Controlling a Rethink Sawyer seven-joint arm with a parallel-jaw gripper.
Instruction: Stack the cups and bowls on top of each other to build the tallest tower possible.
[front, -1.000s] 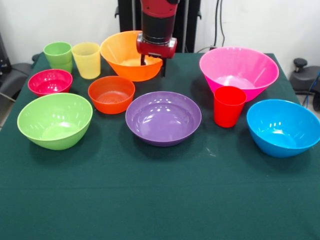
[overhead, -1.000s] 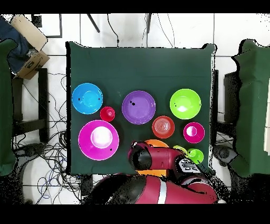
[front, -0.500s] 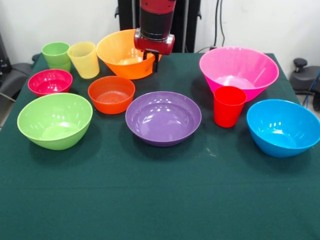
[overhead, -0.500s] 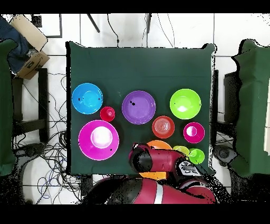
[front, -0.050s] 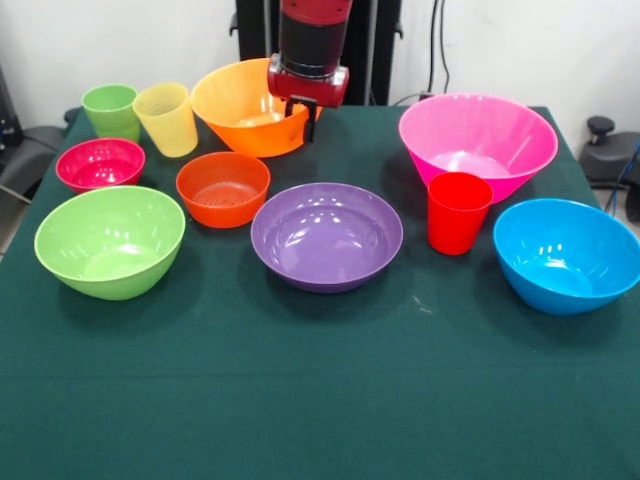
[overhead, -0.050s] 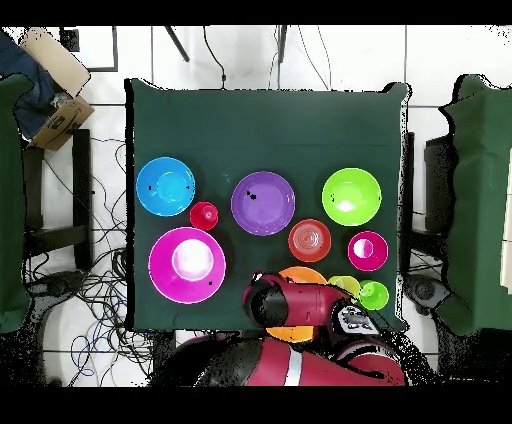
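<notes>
My pincer (front, -0.050s: 303, 118) is closed on the right rim of the orange bowl (front, -0.050s: 240, 112) at the far side of the table (front, -0.050s: 320, 400). The bowl is tilted and touches the yellow cup (front, -0.050s: 168, 119). The purple bowl (front, -0.050s: 326, 236) and the other bowls stand apart, not stacked.

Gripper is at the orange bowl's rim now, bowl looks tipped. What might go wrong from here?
The gripper sits at one edge of the large orange bowl, which is tilted; gripped so far off-centre, it may swing or slip out. The pale yellow cup stands right beside the bowl and already leans, so it could be knocked over, perhaps into the green cup. Carried low, the bowl could clip the small red-orange bowl just in front.
</notes>
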